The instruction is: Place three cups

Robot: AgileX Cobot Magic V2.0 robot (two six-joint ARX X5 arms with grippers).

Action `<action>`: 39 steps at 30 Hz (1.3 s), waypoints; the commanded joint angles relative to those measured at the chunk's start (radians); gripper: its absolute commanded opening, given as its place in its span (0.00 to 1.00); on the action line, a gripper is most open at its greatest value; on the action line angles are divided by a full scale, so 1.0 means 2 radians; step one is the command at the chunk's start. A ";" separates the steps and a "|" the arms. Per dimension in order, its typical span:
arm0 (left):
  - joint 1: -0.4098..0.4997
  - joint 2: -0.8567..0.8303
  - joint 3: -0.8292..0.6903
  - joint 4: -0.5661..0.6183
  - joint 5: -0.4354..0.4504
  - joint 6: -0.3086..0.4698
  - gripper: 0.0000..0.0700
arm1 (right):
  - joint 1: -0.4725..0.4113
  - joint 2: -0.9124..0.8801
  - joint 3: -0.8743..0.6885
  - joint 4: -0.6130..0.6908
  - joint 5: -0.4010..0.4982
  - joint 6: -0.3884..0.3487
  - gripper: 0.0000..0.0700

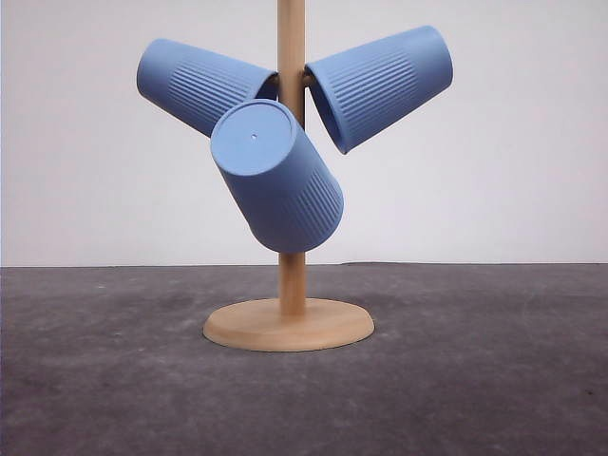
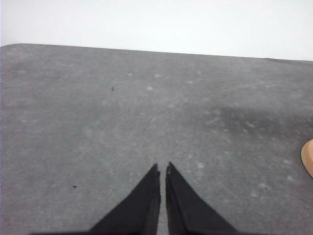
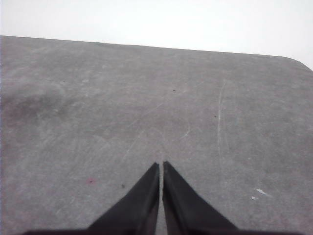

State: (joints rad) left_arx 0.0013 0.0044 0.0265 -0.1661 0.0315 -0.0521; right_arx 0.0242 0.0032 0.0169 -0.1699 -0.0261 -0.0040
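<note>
Grey bench (image 1: 494,380), white wall behind. Left gripper (image 2: 163,169) and right gripper (image 3: 161,165) both hover over bare mat, jaws pinched together, holding nothing. Wooden stand (image 1: 290,323) sits mid-bench, well back from the near edge. Front cup (image 1: 277,176), left cup (image 1: 201,84) and right cup (image 1: 380,85) all hang on it; pegs mostly hidden, so seating looks firm but unconfirmed. Looks done: keep both arms clear of the stand.
</note>
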 commanded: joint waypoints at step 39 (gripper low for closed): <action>-0.001 -0.001 -0.007 0.005 0.000 0.003 0.00 | -0.001 0.000 -0.002 0.006 0.000 -0.002 0.01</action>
State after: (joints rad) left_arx 0.0013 0.0044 0.0268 -0.1661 0.0316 -0.0521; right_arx 0.0242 0.0032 0.0170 -0.1699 -0.0261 -0.0040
